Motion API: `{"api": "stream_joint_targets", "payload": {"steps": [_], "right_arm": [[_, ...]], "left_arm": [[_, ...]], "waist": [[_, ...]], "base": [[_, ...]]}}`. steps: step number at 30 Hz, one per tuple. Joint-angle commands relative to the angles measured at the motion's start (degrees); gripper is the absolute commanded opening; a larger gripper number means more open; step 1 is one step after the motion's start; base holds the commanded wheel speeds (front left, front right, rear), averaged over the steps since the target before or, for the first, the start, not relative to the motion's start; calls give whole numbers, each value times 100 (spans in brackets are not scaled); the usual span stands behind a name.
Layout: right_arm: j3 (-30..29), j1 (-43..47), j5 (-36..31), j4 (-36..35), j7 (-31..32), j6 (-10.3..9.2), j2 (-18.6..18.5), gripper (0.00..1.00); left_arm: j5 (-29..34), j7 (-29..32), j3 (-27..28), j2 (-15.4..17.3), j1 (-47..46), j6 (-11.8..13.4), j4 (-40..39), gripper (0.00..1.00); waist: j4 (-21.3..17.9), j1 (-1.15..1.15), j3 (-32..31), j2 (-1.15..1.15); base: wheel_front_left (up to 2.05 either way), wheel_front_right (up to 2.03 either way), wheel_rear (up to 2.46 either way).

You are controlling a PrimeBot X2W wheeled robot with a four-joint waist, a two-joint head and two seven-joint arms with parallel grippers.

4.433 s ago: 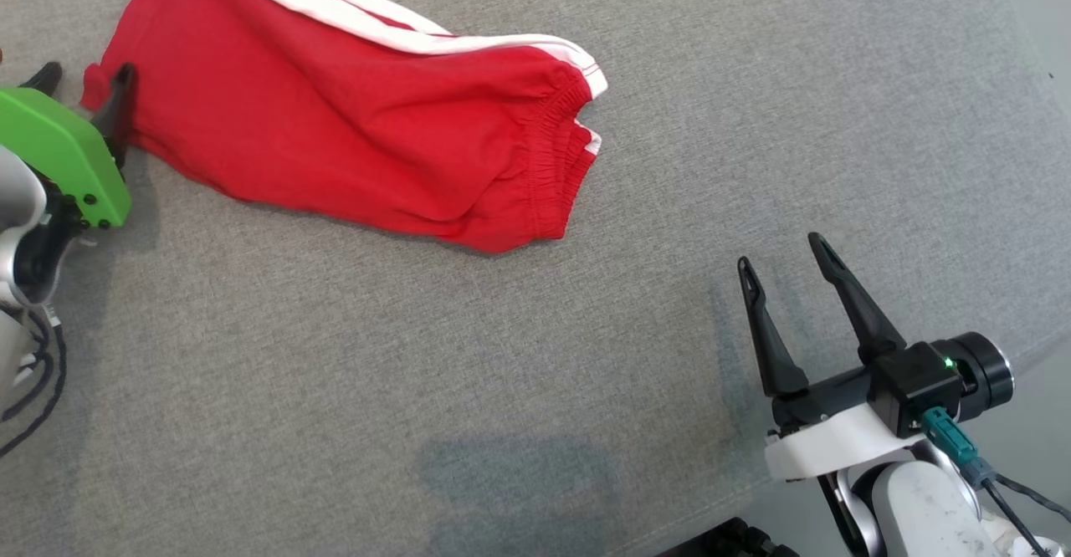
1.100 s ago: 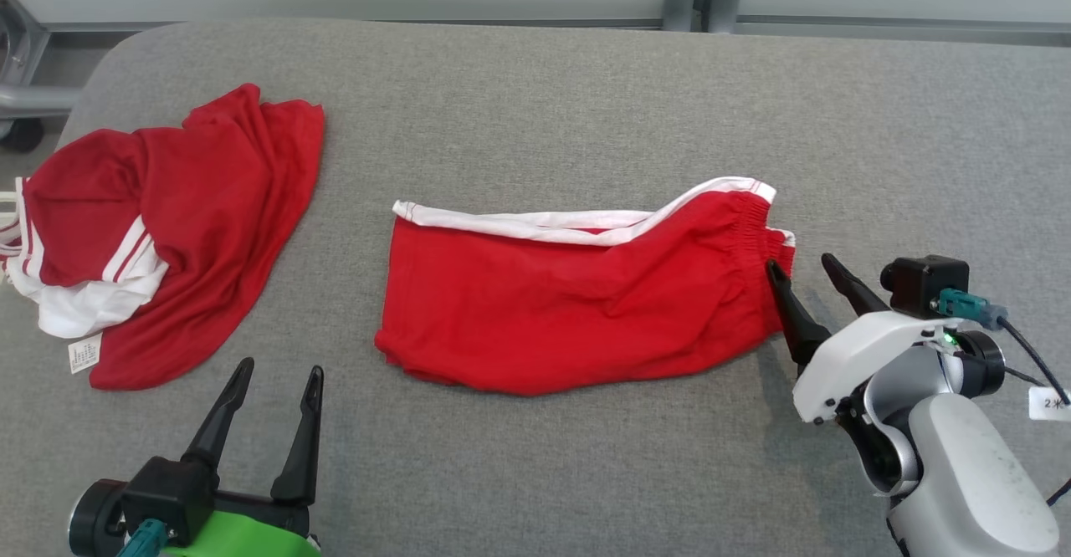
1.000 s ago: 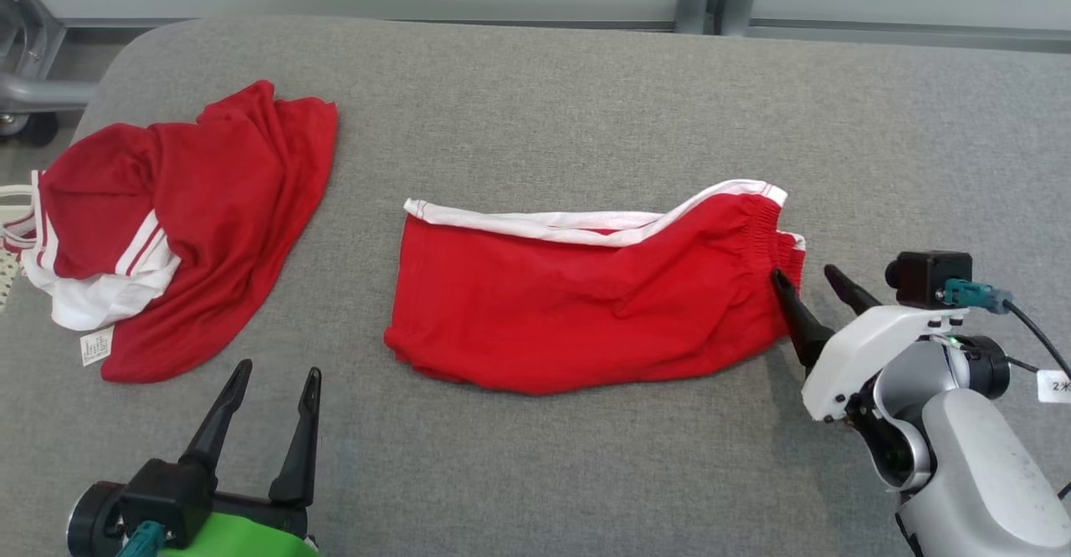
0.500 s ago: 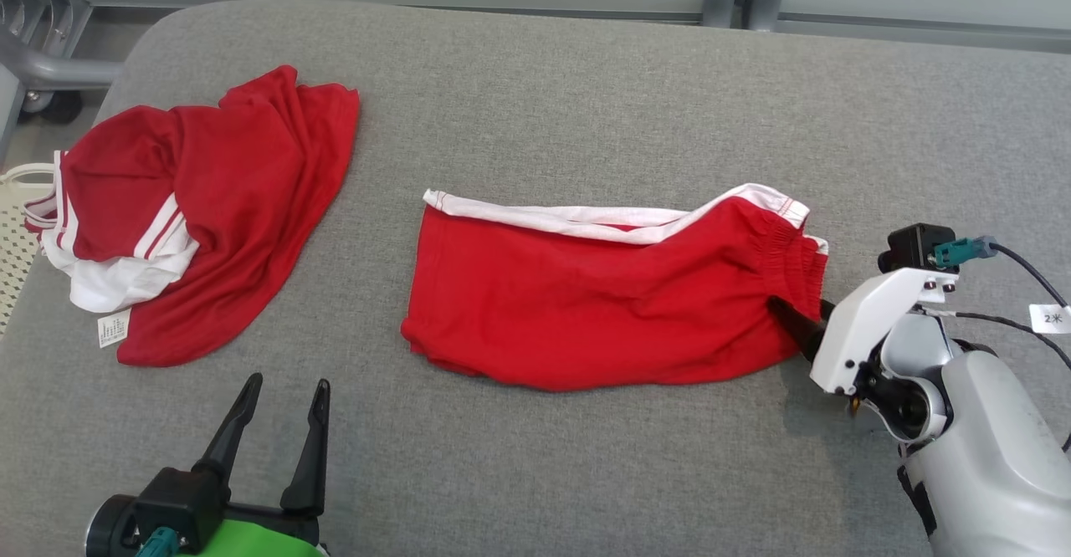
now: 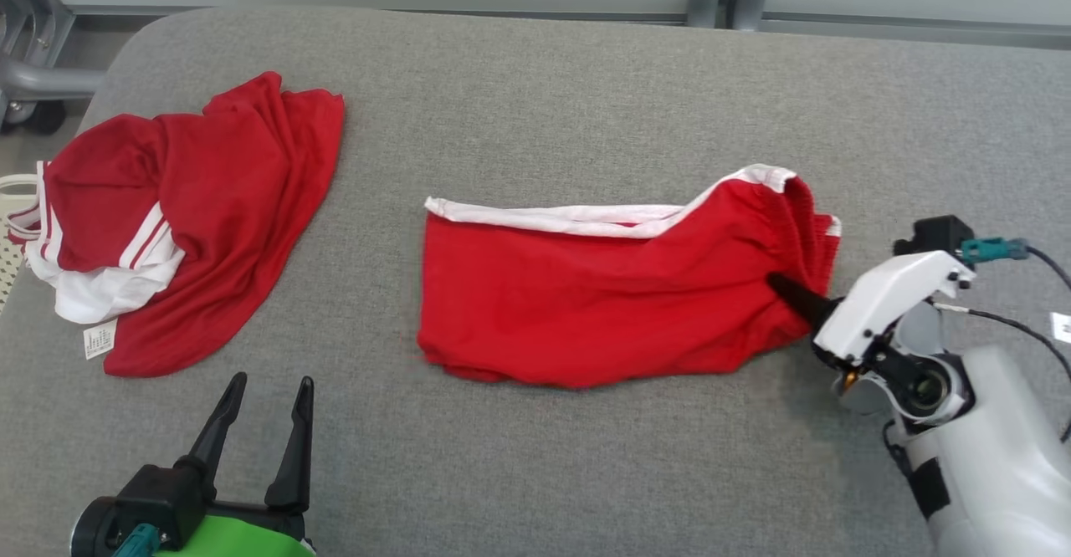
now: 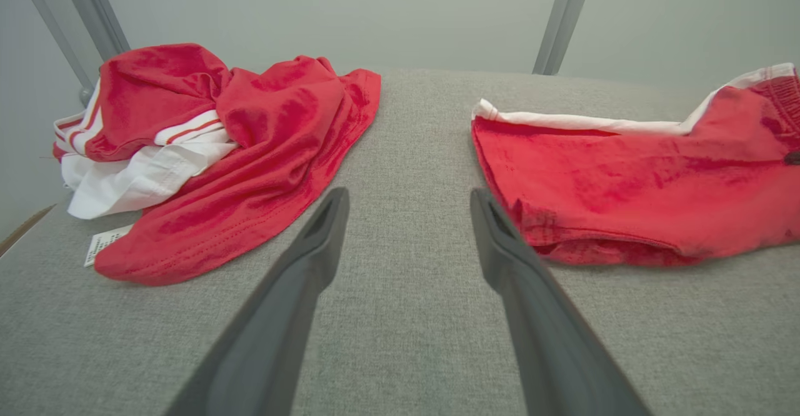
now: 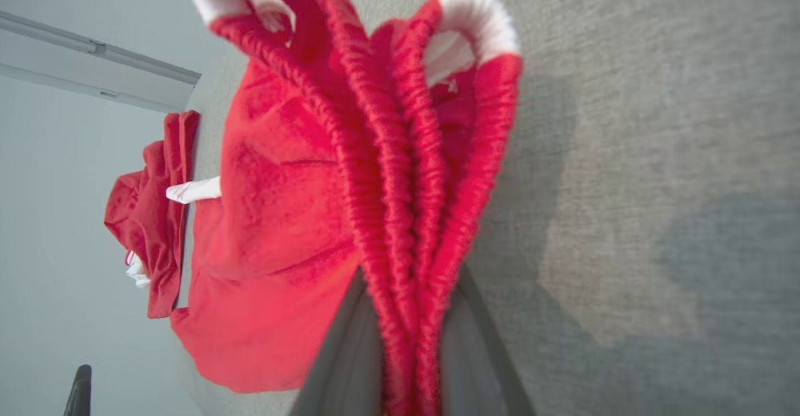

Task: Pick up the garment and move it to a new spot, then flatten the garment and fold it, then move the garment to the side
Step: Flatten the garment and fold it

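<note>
**A:** What has changed since a second ago?

**B:** The right pincer (image 5: 780, 283) stood spread beside the waist end then. Now it has nipped shut on the elastic waistband (image 7: 406, 153) of the red shorts with a white side stripe (image 5: 602, 298), and that end has bunched and risen a little off the grey cloth-covered bench (image 5: 586, 80).

**A:** And the left pincer (image 5: 272, 381)?

**B:** Fingers apart, holding nothing, hovering near the front of the bench, well apart from the shorts.

**A:** How do the shorts lie from the grip?

**B:** They lie mid-bench, long axis running across it, waistband at the robot's right and leg hems pointing left. The cloth trails leftward from the right pincer, so I'd judge that arm has to lead any carry, with the hem end dragging unless the left arm comes over.

**A:** How do they look?

**B:** Fairly flat with soft creases, white stripe along the far edge. The right wrist view shows several elastic ridges stacked between the fingers, so they look doubled over. A crumpled red and white garment heap (image 5: 192, 206) sits far left, apart.
</note>
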Motion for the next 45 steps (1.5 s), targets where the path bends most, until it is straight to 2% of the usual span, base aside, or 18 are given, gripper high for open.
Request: {"api": "stream_joint_targets", "payload": {"steps": [1, 4, 8, 11, 14, 17, 20, 21, 24, 26, 30, 35, 41, 42, 43, 44, 45], "right_arm": [[-186, 94, 176, -41, 102, 2, -183, 0], [-589, 228, 414, -78, 379, 2, -542, 0], [-1449, 473, 542, 16, 792, 2, -1174, 0], [-2347, 634, 374, 126, 978, 2, -1665, 0], [-3027, 620, 184, -48, 1132, 4, -1887, 0], [-3233, 481, 259, -442, 1372, 3, -1813, 0], [-3098, 369, 331, -1337, 1824, 3, -1462, 0], [-2863, 342, 262, -1999, 2045, 3, -1037, 0], [-2312, 469, -150, -2763, 2271, 3, -280, 0], [-2071, 565, -505, -3001, 2240, 2, -27, 0], [-1604, 665, -1239, -2823, 1684, 3, 232, 0], [-1135, 583, -1352, -2062, 713, 3, 227, 0], [-700, 240, -1310, -1423, 31, 3, 234, 0], [-623, 180, -1253, -1352, -35, 3, 233, 8], [-533, 137, -1183, -1292, -82, 3, 235, 33], [-423, 96, -1109, -1256, -130, 3, 239, 72], [-328, 69, -1019, -1229, -150, 3, 240, 100]], "left_arm": [[-35, -14, 53, 33, 69, -16, 7, 100], [-31, -15, 71, 23, 85, -16, 52, 100], [-27, -15, 36, 8, 122, -16, 73, 100], [-46, -14, 27, 24, 128, -16, 61, 100], [-72, -14, -9, 38, 91, -16, 69, 100], [-90, -14, -8, 47, 89, -17, 70, 100], [-89, -14, -13, 54, 109, -16, 62, 100], [-84, -15, -23, 62, 92, -16, 46, 100], [-18, -14, -50, 89, 47, -16, 39, 100], [-4, -14, -91, 96, -18, -16, 47, 100], [4, -14, -164, 78, -143, -16, 68, 100], [-44, -14, -215, 135, -234, -16, 87, 100], [-85, -14, -255, 144, -238, -16, 117, 100], [-80, -15, -267, 135, -247, -16, 121, 100], [-84, -14, -284, 132, -249, -16, 133, 100], [-90, -14, -293, 132, -253, -16, 146, 100], [-91, -14, -297, 131, -263, -16, 149, 100]], "waist": [[-98, 0, -38, 50], [-163, 0, -54, 50], [-229, 0, -69, 50], [-249, 0, -50, 50], [-256, 0, -23, 50], [-292, 0, -9, 50], [-360, 0, 13, 50], [-397, 0, 28, 50], [-449, 0, 67, 50], [-472, 0, 119, 50], [-492, 0, 231, 50], [-509, 0, 334, 50], [-632, 0, 366, 50], [-649, 0, 360, 50], [-666, 0, 351, 50], [-681, 0, 343, 50], [-693, 0, 333, 50]], "base": [[0, 0, 0], [0, 0, 0], [0, 0, 0], [0, 0, 0], [0, 0, 0], [0, 0, 0], [0, 0, 0], [0, 0, 0], [0, 0, 0], [0, 0, 0], [0, 0, 0], [0, 0, 0], [0, 0, 0], [0, 0, 0], [0, 0, 0], [0, 0, 0], [0, 0, 0]]}}
